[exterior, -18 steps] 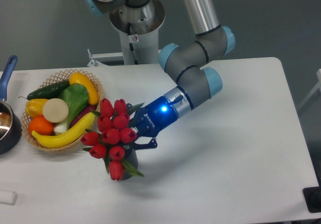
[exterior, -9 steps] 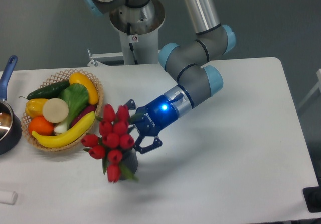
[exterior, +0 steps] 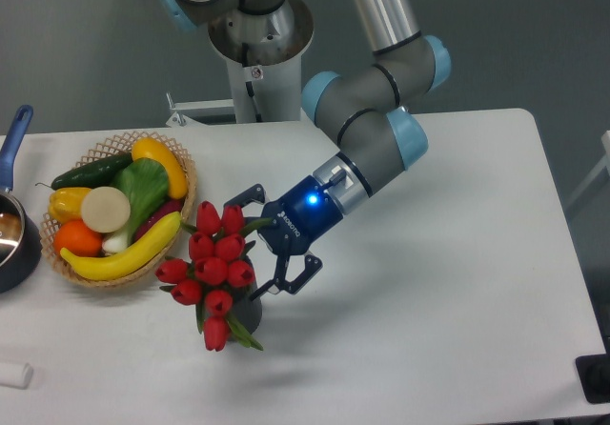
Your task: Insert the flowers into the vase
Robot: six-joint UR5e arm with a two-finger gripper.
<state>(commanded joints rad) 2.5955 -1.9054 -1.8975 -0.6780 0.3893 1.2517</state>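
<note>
While the gripper hangs with its fingers spread apart, clear of the stems, the flowers stand in the vase, just right of the basket. Their long axis tilts, red heads leaning up and left toward the basket, stems running down into the vase.

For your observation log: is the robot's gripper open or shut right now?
Open. The gripper has its fingers spread apart beside the flowers, clamped on nothing.
</note>
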